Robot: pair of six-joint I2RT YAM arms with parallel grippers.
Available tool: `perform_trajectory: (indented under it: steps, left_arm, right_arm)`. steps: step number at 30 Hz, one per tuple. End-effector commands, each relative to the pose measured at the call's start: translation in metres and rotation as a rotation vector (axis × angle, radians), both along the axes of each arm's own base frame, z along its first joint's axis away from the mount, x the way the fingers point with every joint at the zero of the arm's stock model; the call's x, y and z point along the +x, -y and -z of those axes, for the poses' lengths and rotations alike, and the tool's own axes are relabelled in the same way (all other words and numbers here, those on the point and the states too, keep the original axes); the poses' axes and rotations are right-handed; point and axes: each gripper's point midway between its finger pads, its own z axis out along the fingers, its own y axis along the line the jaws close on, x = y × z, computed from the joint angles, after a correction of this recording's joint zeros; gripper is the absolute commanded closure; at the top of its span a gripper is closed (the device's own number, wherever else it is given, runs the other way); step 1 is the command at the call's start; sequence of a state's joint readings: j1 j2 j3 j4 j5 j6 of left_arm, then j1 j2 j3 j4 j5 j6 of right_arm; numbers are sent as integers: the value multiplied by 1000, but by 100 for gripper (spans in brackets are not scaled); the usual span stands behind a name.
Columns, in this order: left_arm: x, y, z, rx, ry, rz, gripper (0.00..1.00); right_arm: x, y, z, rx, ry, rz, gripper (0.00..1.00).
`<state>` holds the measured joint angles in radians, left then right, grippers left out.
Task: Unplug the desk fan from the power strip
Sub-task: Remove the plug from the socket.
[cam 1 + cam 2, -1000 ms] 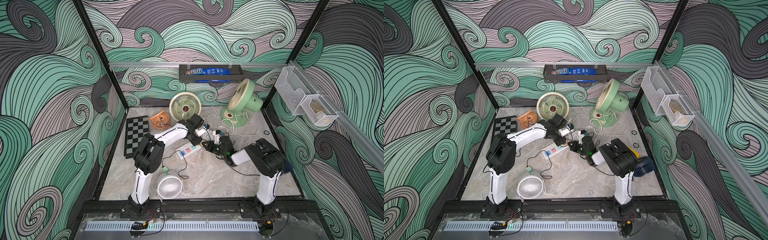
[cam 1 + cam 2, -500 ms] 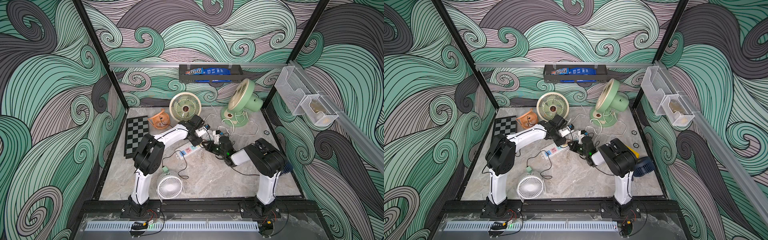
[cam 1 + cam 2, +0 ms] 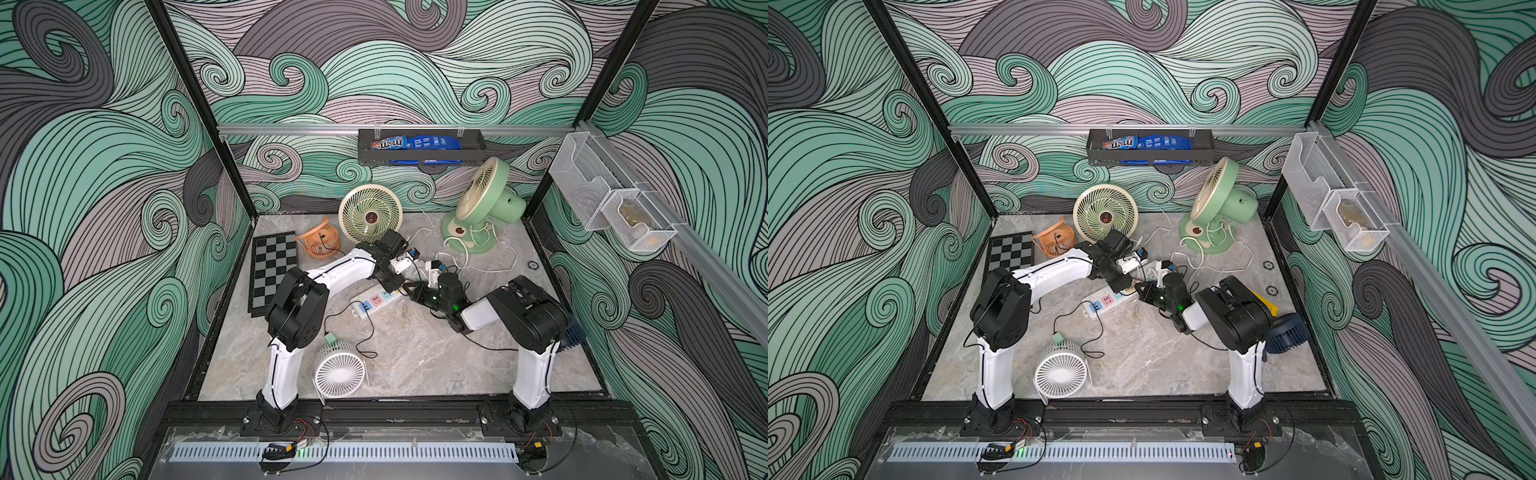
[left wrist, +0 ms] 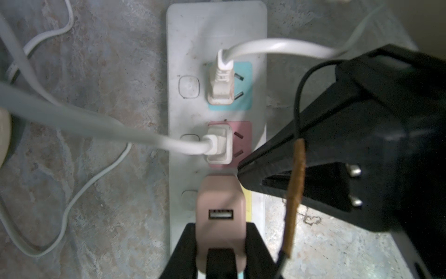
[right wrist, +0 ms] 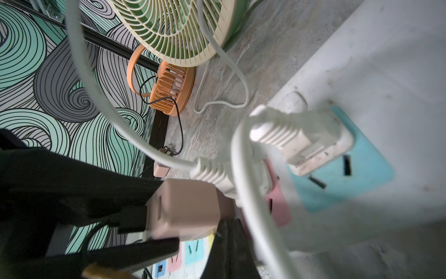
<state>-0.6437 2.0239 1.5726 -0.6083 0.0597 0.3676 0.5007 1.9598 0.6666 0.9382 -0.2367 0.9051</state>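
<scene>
The white power strip (image 3: 376, 300) (image 3: 1106, 301) lies mid-table, and both grippers meet over it. In the left wrist view my left gripper (image 4: 220, 248) is shut on a pink USB adapter (image 4: 220, 207) plugged into the power strip (image 4: 193, 48) over its yellow socket. One of the adapter's USB ports is empty; the other holds a black USB plug. My right gripper (image 4: 243, 169) is shut, its tip resting on the strip beside the adapter. White plugs sit in the blue socket (image 4: 220, 84) and the pink socket (image 4: 218, 145). Their cords run toward a cream desk fan (image 3: 370, 214) and a green desk fan (image 3: 484, 199).
An orange mini fan (image 3: 318, 243) and a chessboard (image 3: 274, 270) lie at the back left. A white mini fan (image 3: 338, 370) stands in front with a looping black cable. A blue fan (image 3: 1287, 332) sits behind the right arm. Loose white cords cross the floor.
</scene>
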Motion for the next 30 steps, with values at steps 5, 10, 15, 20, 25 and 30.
perform_trajectory:
  steps: [5,10,15,20,25,30]
  left_arm:
    - [9,0,-12,-16,27,-18,100]
    - [3,-5,-1,-17,-48,-24,100]
    - [4,-3,-6,56,94,35,100]
    - [3,-5,-5,-4,-2,-18,100]
    - [0,-1,-4,-13,-12,4,100]
    - [1,-2,-9,53,96,33,100]
  right_arm:
    - [-14,5,44,-73,-132,4,98]
    - [-14,5,43,-74,-130,2,98]
    - [-15,6,44,-77,-132,3,97]
    - [-14,5,44,-77,-132,3,98]
    - [-15,5,45,-78,-135,3,98]
    - [-14,4,44,-79,-132,1,98]
